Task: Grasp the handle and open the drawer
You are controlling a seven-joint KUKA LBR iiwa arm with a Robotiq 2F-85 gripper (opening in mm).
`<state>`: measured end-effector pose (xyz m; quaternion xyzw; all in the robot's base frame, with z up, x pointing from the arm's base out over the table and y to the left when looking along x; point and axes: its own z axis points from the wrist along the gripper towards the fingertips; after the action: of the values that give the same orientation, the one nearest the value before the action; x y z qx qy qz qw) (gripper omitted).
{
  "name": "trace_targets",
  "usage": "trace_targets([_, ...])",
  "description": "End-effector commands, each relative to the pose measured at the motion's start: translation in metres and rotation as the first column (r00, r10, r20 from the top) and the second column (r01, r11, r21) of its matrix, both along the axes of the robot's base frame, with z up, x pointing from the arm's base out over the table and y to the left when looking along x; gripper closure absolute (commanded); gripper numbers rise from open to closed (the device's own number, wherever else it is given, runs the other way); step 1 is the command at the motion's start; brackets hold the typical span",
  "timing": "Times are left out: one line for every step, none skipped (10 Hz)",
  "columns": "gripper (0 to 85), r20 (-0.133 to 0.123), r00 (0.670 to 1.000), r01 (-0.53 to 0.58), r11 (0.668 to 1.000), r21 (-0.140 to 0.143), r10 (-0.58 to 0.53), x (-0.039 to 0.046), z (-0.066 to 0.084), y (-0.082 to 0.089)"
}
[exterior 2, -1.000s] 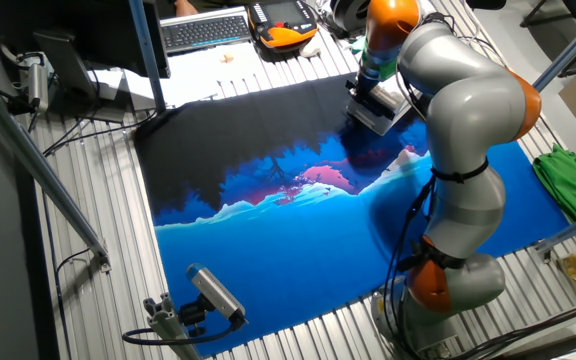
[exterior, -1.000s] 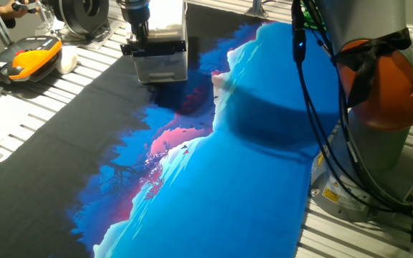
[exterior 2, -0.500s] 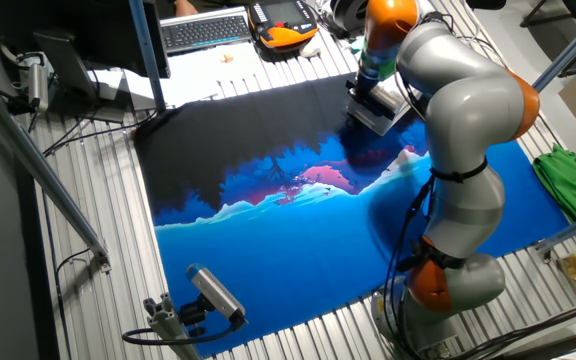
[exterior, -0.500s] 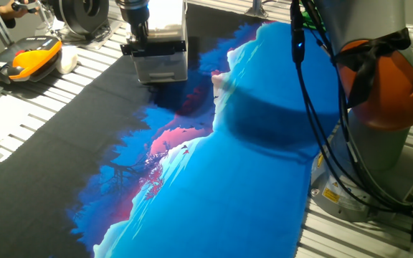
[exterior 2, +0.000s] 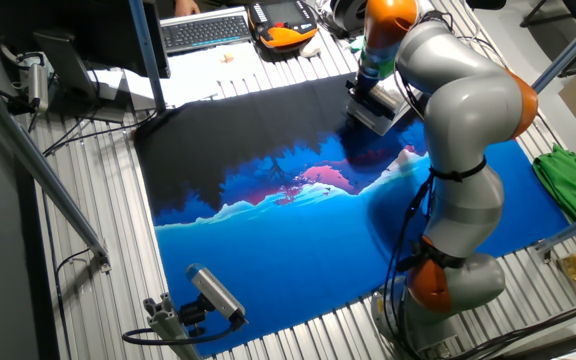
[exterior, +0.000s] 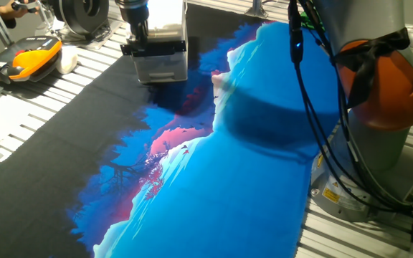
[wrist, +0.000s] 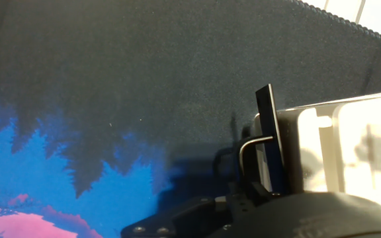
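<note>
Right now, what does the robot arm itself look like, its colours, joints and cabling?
The arm is built of rounded silver-grey segments with orange rings at the joints, the base joint's band largest. Black cables run down beside it. The gripper at its end is black, angular and compact.

Grey arm (exterior 2: 468, 110), orange joints, black cables (exterior: 314, 107).

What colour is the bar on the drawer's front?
Black; the handle shows best in one fixed view.
</note>
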<state>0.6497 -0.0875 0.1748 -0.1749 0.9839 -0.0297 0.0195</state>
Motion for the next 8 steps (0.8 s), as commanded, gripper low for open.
trace_targets([68.0, 0.004, 1.000, 0.003, 1.000, -0.003, -0.003, 0.0000, 0.0016, -0.0006])
trace_targets([68.0, 0.004, 1.000, 0.004, 1.000, 0.000, -0.004, 0.0023, 0.0038, -0.0034])
trace_targets([68.0, 0.002, 1.000, -0.001, 1.000, 0.001, 0.001, 0.0049, 0.0062, -0.0073])
trace_targets([68.0, 0.002, 1.000, -0.002, 1.000, -0.004, 0.002, 0.0066, 0.0089, -0.0099])
trace_targets([68.0, 0.002, 1.000, 0.000, 1.000, -0.010, 0.000, 0.0071, 0.0107, -0.0098])
trace_targets([68.0, 0.004, 1.000, 0.004, 1.000, -0.016, -0.004, 0.0065, 0.0113, -0.0084])
trace_targets([68.0, 0.006, 1.000, 0.009, 1.000, -0.019, -0.009, 0.0052, 0.0103, -0.0064])
trace_targets([68.0, 0.009, 1.000, 0.012, 1.000, -0.019, -0.012, 0.0035, 0.0089, -0.0037])
